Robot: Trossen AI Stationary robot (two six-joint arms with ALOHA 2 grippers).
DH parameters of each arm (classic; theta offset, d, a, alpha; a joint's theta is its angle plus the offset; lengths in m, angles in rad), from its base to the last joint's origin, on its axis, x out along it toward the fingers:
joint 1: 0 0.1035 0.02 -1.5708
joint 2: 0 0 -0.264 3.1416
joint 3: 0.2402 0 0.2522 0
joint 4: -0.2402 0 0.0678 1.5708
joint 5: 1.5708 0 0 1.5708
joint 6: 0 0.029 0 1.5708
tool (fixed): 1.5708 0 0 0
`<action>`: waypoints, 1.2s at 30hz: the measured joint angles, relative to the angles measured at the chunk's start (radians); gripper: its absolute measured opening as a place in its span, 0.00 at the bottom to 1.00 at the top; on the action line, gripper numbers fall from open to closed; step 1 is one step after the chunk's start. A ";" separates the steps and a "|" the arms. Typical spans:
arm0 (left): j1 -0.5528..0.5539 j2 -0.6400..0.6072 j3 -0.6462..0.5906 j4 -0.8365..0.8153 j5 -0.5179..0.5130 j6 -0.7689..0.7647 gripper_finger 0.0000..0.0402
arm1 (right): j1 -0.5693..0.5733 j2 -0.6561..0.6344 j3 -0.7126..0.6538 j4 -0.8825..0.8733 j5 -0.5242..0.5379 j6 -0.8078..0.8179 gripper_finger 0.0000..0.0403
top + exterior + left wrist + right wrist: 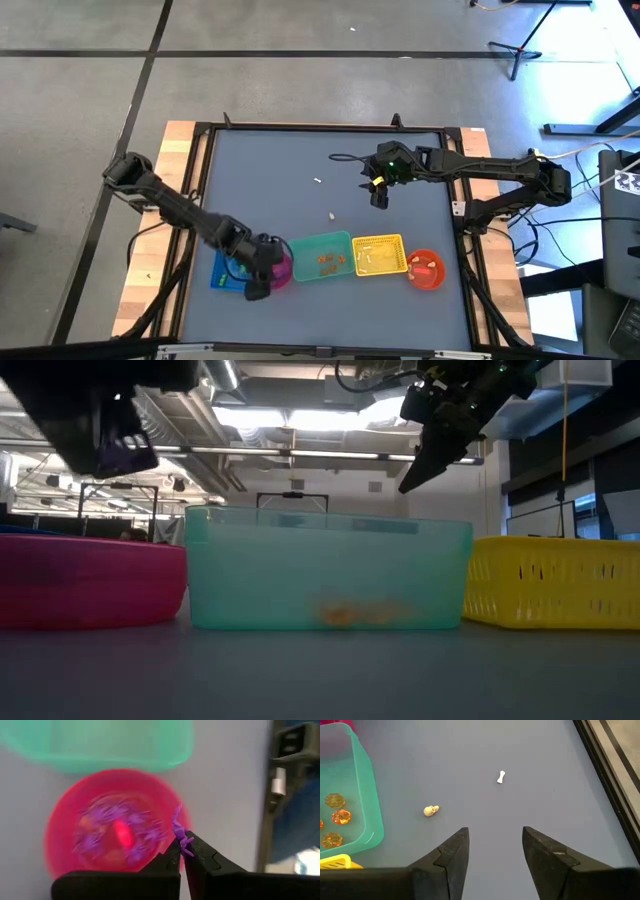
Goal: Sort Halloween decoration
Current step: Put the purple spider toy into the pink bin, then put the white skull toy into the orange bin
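Note:
My left gripper [182, 847] is shut on a small purple trinket [180, 831] above the near rim of the pink bowl [107, 827], which holds several purple trinkets. In the high view my left gripper [262, 275] is over the pink bowl [280, 268]. My right gripper [494, 845] is open and empty, high above the table's middle right [378, 195]. A white bone [501, 777] and a white skull [431, 810] lie on the mat ahead of it. The teal bin [322, 257] holds orange pumpkins [337, 815]. My left gripper pinches the purple trinket's lower end [185, 845] between its two fingertips, only at their free ends. The fingers come from above, pointing down. The trinket sticks out past the tips, lifted clear over the pink bowl's rim.
A row of containers stands along the near edge: a blue one [228, 272], the pink bowl, the teal bin, a yellow basket [378, 254] and an orange bowl [427, 270]. A black cable [345, 158] hangs at my right gripper. The mat [300, 190] is bordered by a raised frame.

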 joint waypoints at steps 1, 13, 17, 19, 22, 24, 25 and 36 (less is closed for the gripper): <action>-0.007 0.000 0.000 -0.020 -0.027 -0.023 0.00 | 0.000 0.000 0.000 0.000 0.000 0.000 0.45; -0.023 0.000 0.000 -0.089 -0.095 -0.208 0.13 | 0.000 0.000 0.000 0.021 0.000 0.042 0.45; -0.023 0.000 0.000 -0.089 -0.099 -0.209 0.22 | 0.000 0.000 0.000 0.033 0.000 0.113 0.45; -0.023 0.000 0.000 -0.089 -0.099 -0.209 0.25 | 0.000 0.000 0.000 0.043 0.000 0.161 0.45; -0.022 -0.001 0.000 -0.089 -0.099 -0.209 0.27 | 0.000 0.014 0.000 0.086 -0.013 0.273 0.45; -0.022 -0.001 0.000 -0.089 -0.099 -0.209 0.27 | 0.000 0.039 0.000 0.108 -0.054 0.344 0.45; -0.022 -0.001 0.000 -0.088 -0.099 -0.209 0.27 | 0.000 0.053 0.000 0.128 -0.074 0.371 0.45; -0.022 -0.001 0.000 -0.088 -0.093 -0.215 0.27 | 0.070 0.264 0.000 0.335 -0.024 0.532 0.45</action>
